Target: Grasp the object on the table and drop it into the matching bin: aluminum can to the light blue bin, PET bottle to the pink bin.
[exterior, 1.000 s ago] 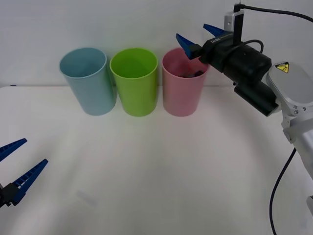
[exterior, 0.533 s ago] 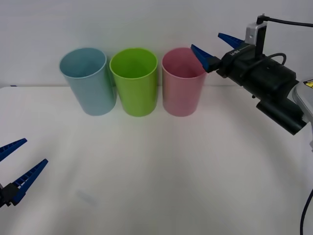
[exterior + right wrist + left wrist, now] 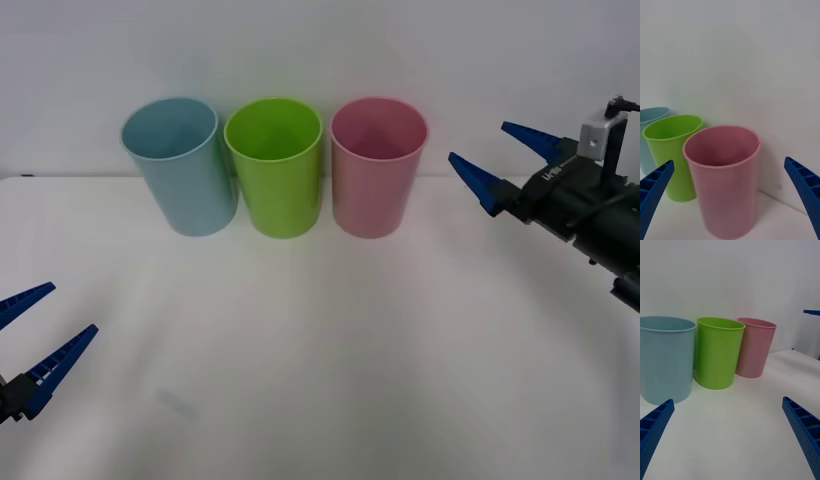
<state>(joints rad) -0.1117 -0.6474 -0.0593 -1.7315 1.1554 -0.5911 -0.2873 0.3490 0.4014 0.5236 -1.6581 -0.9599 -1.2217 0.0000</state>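
Three tall round bins stood upright in a row at the back of a white counter (image 3: 320,350), close against a pale wall: the light blue bin (image 3: 182,165) at the robot's left, a lime green bin (image 3: 276,165) in the middle, and the pink bin (image 3: 378,165) at the right. The three stood side by side, nearly touching. The right claw (image 3: 495,158) hovered in the air to the right of the pink bin, near its rim height and apart from it, its blue ribbed fingers (image 3: 655,187) spread wide and holding nothing. Its black arm reached in from the right edge. From the right wrist camera, the pink bin sat between the two spread fingers, its mouth tipped toward the lens; what lay at its bottom could not be made out, so the bottle's place could not be told. The left claw (image 3: 30,345) hung still in the air above the near left corner of the counter, well apart from the bins, its fingers (image 3: 655,423) also spread wide and empty.
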